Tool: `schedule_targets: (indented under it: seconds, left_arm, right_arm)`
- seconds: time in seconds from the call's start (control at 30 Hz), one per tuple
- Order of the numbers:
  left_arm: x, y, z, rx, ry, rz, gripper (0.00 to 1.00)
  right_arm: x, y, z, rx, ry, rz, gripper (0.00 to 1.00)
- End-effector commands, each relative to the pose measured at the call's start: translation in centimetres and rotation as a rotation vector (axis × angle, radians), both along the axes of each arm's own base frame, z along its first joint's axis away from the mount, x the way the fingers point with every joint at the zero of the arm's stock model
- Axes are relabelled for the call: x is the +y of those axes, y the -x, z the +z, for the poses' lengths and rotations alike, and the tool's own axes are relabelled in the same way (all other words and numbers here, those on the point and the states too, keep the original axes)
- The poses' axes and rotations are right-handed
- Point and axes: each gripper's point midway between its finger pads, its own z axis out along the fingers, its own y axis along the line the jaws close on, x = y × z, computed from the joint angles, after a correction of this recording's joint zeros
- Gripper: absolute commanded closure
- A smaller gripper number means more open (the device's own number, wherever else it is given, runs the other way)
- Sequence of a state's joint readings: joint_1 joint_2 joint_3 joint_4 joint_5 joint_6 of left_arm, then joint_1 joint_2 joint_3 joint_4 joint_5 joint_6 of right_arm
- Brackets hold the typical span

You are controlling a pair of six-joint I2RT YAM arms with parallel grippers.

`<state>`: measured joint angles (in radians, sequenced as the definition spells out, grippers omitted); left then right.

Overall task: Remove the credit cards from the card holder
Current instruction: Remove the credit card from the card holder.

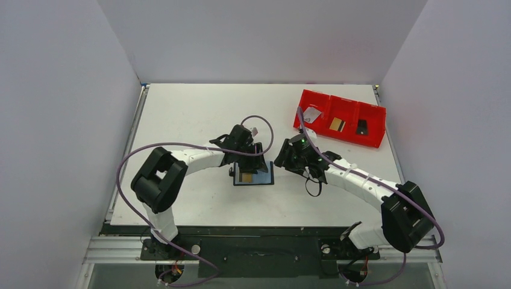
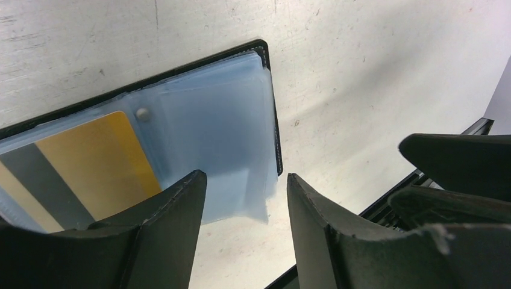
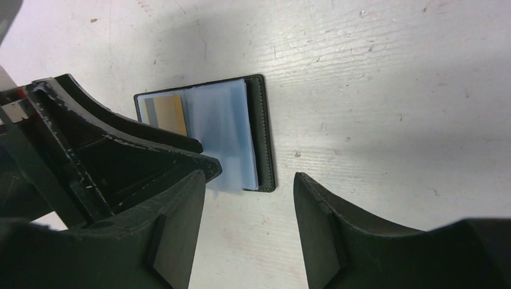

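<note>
The card holder [image 1: 265,178] lies open on the table, its clear bluish sleeves [image 2: 211,114] fanned out. One gold credit card [image 2: 90,159] with a grey stripe sits inside a sleeve and also shows in the right wrist view as the gold card [image 3: 172,113]. My left gripper [image 1: 258,161] hovers over the holder, open. A loose sleeve edge lies below the gap of the left gripper [image 2: 247,180], untouched. My right gripper [image 1: 280,161] stands open just right of the holder [image 3: 262,132], with the holder's right edge and bare table showing between its fingers.
A red three-compartment tray [image 1: 378,139] stands at the back right. It holds a silver card [image 1: 312,114], a gold card [image 1: 337,124] and a black card [image 1: 361,127]. The two grippers are close together, with the left gripper's fingers [image 3: 181,153] beside my right gripper [image 3: 248,180].
</note>
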<state>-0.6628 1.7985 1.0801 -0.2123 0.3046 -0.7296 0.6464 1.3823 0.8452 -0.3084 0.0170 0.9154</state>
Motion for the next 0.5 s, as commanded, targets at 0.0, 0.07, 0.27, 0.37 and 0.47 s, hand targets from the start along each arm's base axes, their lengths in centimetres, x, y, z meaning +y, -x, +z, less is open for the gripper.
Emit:
schedule_targets:
  seconds: [0.0, 0.07, 0.27, 0.37, 0.47]
  left_arm:
    - [-2.3, -1.4, 1.7, -0.051, 0.068, -0.021, 0.48]
    - [-2.5, -1.3, 1.4, -0.041, 0.068, -0.024, 0.46]
    - [-3.1, -1.2, 1.1, -0.017, 0.086, -0.021, 0.42]
    - [-3.0, -1.4, 2.2, -0.034, 0.094, -0.016, 0.42]
    - [-2.6, -1.7, 3.5, -0.058, 0.101, -0.005, 0.42]
  right_arm:
    - [-1.6, -0.6, 1.5, -0.067, 0.018, -0.051, 0.48]
    - [-1.8, -0.6, 1.6, -0.069, 0.02, -0.056, 0.48]
    - [-1.8, -0.5, 1.5, -0.065, 0.022, -0.053, 0.48]
    - [-1.6, -0.5, 1.6, -0.064, 0.017, -0.046, 0.48]
    - [-1.3, -0.6, 1.7, -0.06, 0.012, -0.034, 0.48]
